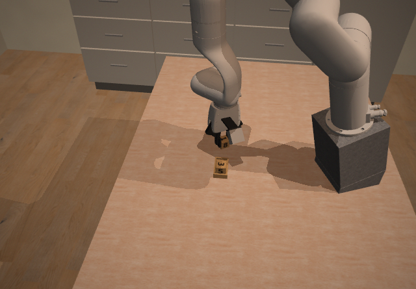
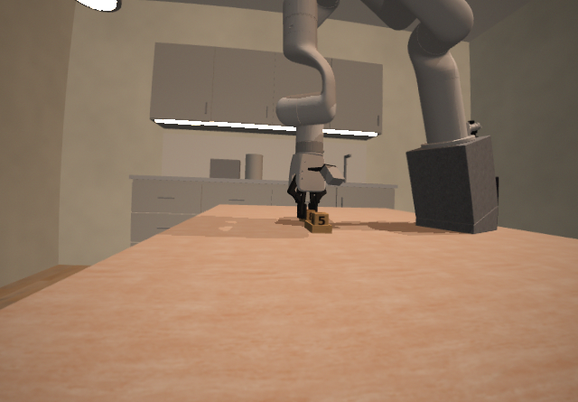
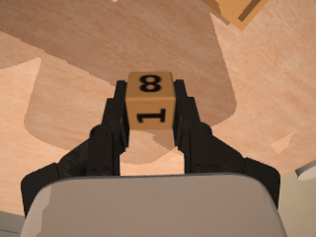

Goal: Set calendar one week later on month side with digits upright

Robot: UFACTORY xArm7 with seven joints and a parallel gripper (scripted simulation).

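My gripper (image 1: 221,141) (image 3: 150,95) is shut on a wooden cube (image 1: 224,143) (image 3: 150,113), beyond the tray's far end in the top view and low over the table. The held cube shows an 8 towards the top camera and, in the wrist view, a sideways 1 on its neighbouring face. The wooden tray (image 1: 220,175) (image 2: 319,229) stands on the table; its corner shows at the wrist view's top. The other cube (image 1: 220,171) (image 2: 321,219) sits in the tray's near end, with a 5 facing the top and exterior views and a 3 on top. No month's name shows.
The table (image 1: 234,228) (image 2: 280,294) carries the arm's dark base block (image 1: 359,162) (image 2: 443,187) at the right. Kitchen drawers (image 1: 117,34) stand behind the table. Arm shadows lie around the tray.
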